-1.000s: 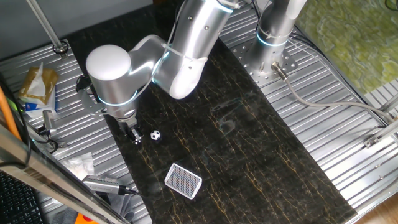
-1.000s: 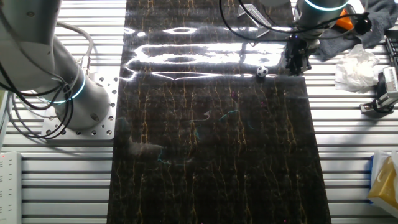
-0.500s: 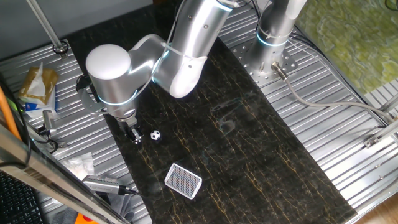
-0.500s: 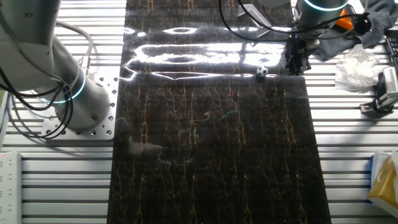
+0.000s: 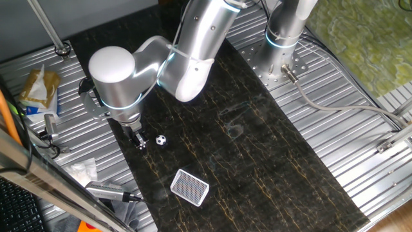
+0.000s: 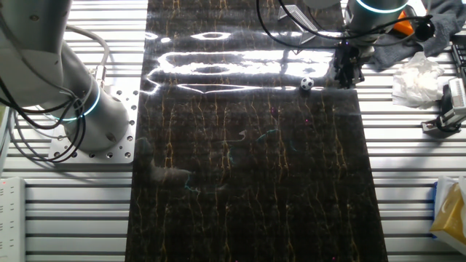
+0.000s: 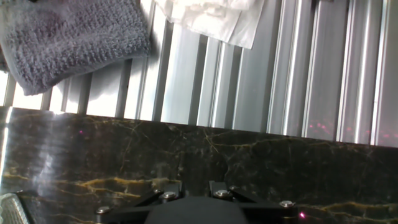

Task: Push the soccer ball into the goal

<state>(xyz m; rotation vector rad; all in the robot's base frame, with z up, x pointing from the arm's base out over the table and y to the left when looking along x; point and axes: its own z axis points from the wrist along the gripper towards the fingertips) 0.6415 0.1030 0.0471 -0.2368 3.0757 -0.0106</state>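
The soccer ball is a tiny white ball with black patches on the dark marbled mat. It also shows in the other fixed view. My gripper stands upright just left of the ball, a small gap away, with its fingers close together and nothing held. In the other fixed view the gripper is right of the ball. The goal, a white frame with dark netting, lies flat on the mat nearer the camera than the ball. Its corner shows in the hand view. The ball is hidden in the hand view.
A grey towel and white tissue lie on the ribbed metal table beyond the mat's edge. A second arm's base stands at the far side. A pack of tissues and tools lie left of the mat.
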